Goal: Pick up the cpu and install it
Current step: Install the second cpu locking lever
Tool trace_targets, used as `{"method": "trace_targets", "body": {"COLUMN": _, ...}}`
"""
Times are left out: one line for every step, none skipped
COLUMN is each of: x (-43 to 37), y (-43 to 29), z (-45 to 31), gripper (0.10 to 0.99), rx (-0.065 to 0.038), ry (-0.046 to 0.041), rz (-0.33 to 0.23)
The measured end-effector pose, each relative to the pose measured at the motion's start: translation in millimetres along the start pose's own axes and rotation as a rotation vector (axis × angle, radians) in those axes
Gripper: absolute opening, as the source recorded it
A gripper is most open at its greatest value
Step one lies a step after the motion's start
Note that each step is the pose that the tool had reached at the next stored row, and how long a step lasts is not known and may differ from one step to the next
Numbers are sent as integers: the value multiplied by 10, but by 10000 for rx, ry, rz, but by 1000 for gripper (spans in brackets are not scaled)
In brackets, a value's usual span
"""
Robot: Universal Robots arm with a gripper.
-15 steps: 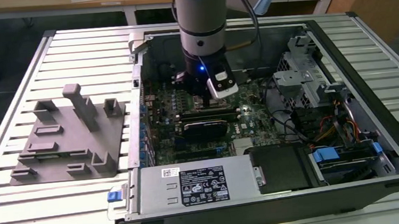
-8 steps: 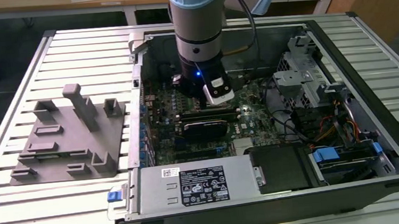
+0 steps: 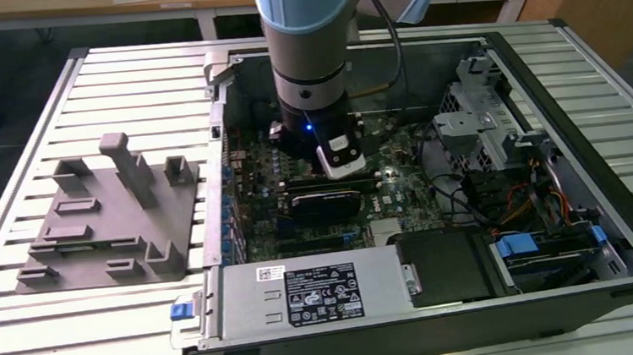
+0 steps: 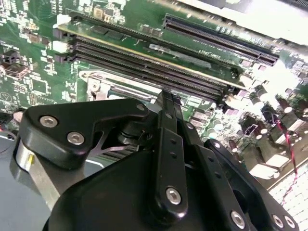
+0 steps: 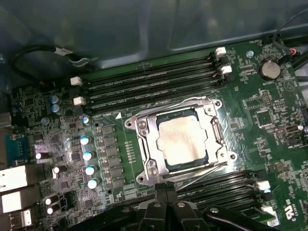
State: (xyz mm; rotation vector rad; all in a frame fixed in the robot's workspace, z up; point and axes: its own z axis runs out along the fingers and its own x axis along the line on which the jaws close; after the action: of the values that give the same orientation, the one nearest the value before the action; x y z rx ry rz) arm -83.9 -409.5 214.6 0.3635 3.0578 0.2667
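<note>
Your gripper [image 3: 345, 168] hangs inside the open computer case [image 3: 587, 173], low over the green motherboard [image 3: 408, 189], with the arm [image 3: 305, 34] coming straight down from above. In both wrist views you see its black fingers [image 4: 169, 139] drawn together into a narrow point, with nothing held between them. The cpu [image 5: 182, 140] sits in its socket frame [image 5: 144, 139] on the board, silvery top facing up, with the metal frame around its edges and a thin lever [image 5: 202, 169] running along the side nearest the gripper. In the first wrist view the fingertips [image 5: 166, 187] lie just beside that edge of the socket, apart from the chip itself. Rows of dark memory slots [image 5: 154, 86] run along the far side of the socket, and more slots lie on the near side. In the exterior view, a grey stepped block [image 3: 110, 215] with upright posts stands on the slatted table [image 3: 35, 335], outside the case toward the exterior view's left, well apart from the gripper.
</note>
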Motion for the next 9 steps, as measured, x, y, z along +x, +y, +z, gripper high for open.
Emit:
{"method": "trace_targets", "body": {"x": 0, "y": -14, "z": 1, "gripper": 106, "rx": -10, "ry": 2, "rz": 0}}
{"method": "trace_targets", "body": {"x": -1, "y": -30, "z": 1, "gripper": 106, "rx": -15, "ry": 3, "rz": 0}}
{"method": "trace_targets", "body": {"x": -3, "y": -48, "z": 1, "gripper": 106, "rx": -21, "ry": 5, "rz": 1}}
{"method": "trace_targets", "body": {"x": -4, "y": -62, "z": 2, "gripper": 106, "rx": -30, "ry": 6, "rz": 2}}
{"method": "trace_targets", "body": {"x": -2, "y": -70, "z": 7, "gripper": 106, "rx": -65, "ry": 15, "rz": 4}}
{"method": "trace_targets", "body": {"x": 3, "y": -76, "z": 15, "gripper": 106, "rx": -128, "ry": 30, "rz": 7}}
{"method": "trace_targets", "body": {"x": 6, "y": -80, "z": 22, "gripper": 106, "rx": -200, "ry": 49, "rz": 7}}
{"method": "trace_targets", "body": {"x": 9, "y": -84, "z": 29, "gripper": 106, "rx": -274, "ry": 68, "rz": 4}}
{"method": "trace_targets", "body": {"x": 12, "y": -88, "z": 37, "gripper": 106, "rx": -349, "ry": 87, "rz": -1}}
